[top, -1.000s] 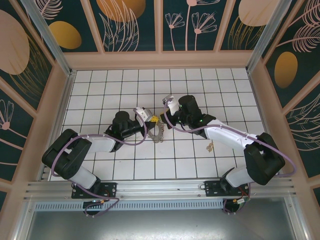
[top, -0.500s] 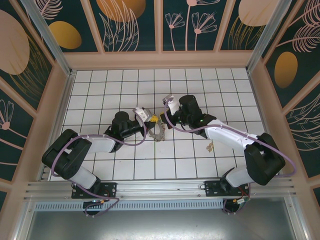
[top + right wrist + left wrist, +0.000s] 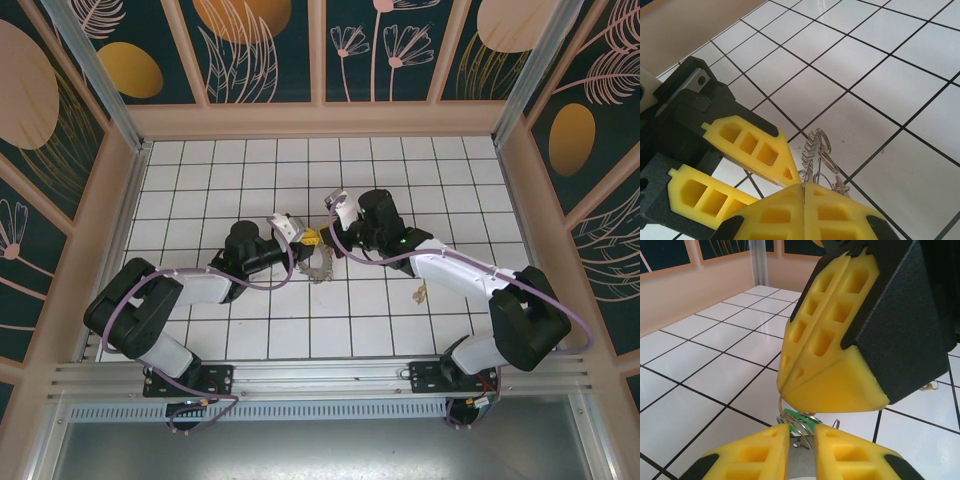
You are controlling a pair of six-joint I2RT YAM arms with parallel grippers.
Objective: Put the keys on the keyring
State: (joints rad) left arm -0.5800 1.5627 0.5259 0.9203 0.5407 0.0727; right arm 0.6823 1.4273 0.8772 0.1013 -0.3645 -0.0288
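White tiled floor (image 3: 200, 180) ringed by floral wall panels (image 3: 260, 40).

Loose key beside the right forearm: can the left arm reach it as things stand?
Probably yes. The key lies uncovered beside the right forearm, on its near side; open tiles run from the left end effector to it.

keyring (image 3: 816, 147): lower part hidden behind right pincer (image 3: 804, 186) tips | green key (image 3: 789, 414): mostly covered by keyring wire | left pincer (image 3: 801, 432): cut off at bottom frame edge

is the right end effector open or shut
Shut: the right end effector has its yellow fingers pressed together with no gap, pinching the keyring.
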